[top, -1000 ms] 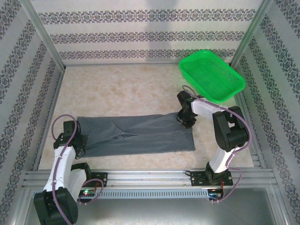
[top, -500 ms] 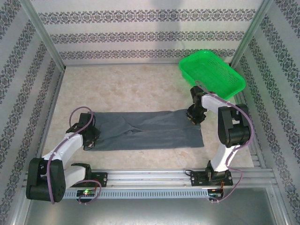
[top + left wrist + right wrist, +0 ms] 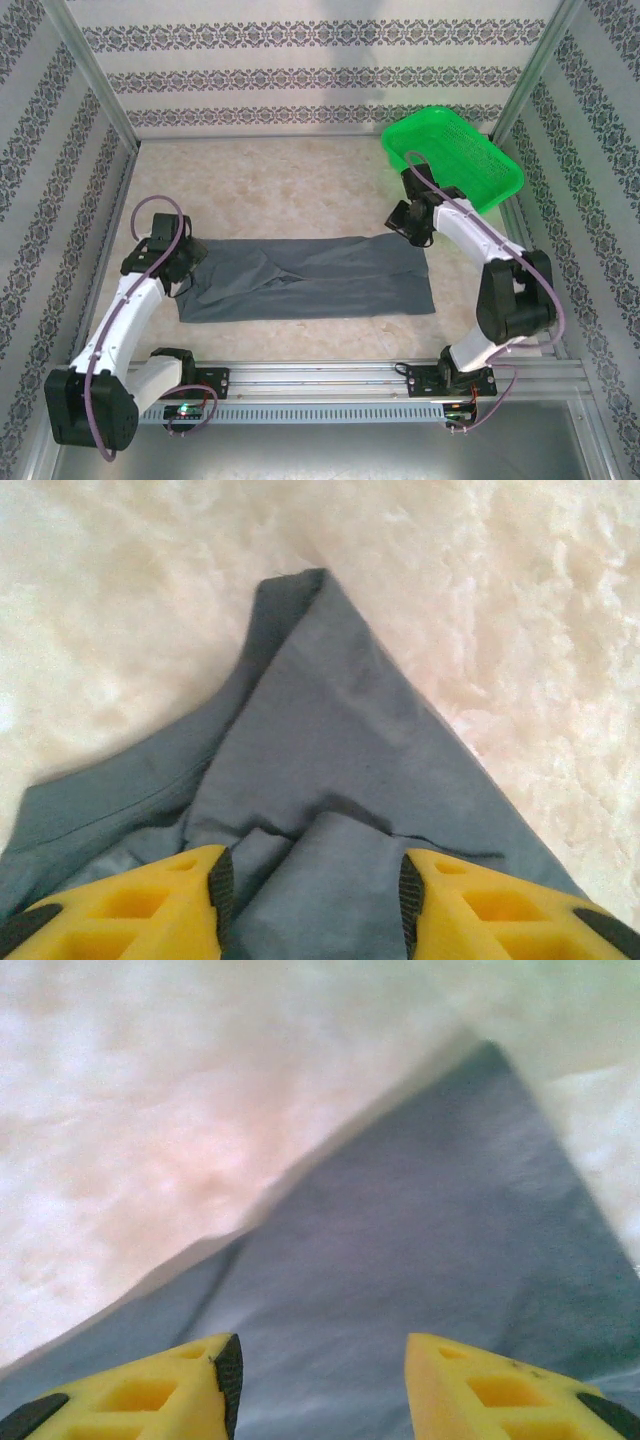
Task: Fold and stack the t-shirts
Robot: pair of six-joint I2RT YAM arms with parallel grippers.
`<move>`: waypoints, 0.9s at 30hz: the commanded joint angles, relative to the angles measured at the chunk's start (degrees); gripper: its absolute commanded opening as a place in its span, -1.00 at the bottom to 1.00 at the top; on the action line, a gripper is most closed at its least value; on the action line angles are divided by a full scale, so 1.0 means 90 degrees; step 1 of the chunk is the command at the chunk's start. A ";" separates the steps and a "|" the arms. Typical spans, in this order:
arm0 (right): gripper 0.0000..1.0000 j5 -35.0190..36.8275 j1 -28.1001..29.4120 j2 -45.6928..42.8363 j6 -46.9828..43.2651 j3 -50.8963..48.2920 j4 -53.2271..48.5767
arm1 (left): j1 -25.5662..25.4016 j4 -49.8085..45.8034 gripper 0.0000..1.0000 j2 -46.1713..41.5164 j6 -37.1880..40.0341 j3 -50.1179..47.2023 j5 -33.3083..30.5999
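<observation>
A dark slate-grey t-shirt (image 3: 310, 278), folded into a long band, lies flat across the near half of a pale marbled table (image 3: 270, 190), its length running left to right between the two arms. The left gripper (image 3: 172, 265) sits at the band's left end, where the cloth is rumpled. In the left wrist view its yellow fingers (image 3: 140, 910) stand wide apart, with a raised fold of the grey cloth between them and a pointed corner of the shirt reaching out onto the bare table beyond. The right gripper (image 3: 410, 228) is at the far right corner of the band, and the right wrist view shows it spread wide above smooth grey cloth, gripping nothing, with the shirt's corner just ahead. A green basket (image 3: 450, 160) stands at the table's far right corner, tilted against the wall, near the right gripper and apart from the shirt
</observation>
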 commanded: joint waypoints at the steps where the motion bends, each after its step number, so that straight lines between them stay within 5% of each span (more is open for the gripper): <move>1: -0.01 -0.0524 0.0412 -0.0086 -0.0698 0.0048 0.0554 | -0.0009 0.0322 -0.07 0.0630 0.0543 -0.0010 0.0662; 6: 0.01 -0.1851 0.0796 -0.0002 -0.0966 -0.0128 0.1557 | 0.0520 0.0844 -0.09 0.1921 0.0939 0.0036 0.1810; 13: 0.02 -0.2080 0.1028 -0.0059 -0.0949 -0.0305 0.1682 | 0.0543 0.1850 0.00 0.2607 0.1730 -0.0211 0.2234; 27: -0.03 -0.1918 0.1030 -0.0100 -0.0690 -0.0449 0.1720 | 0.0344 0.1263 -0.84 0.1758 0.1841 -0.0400 0.2241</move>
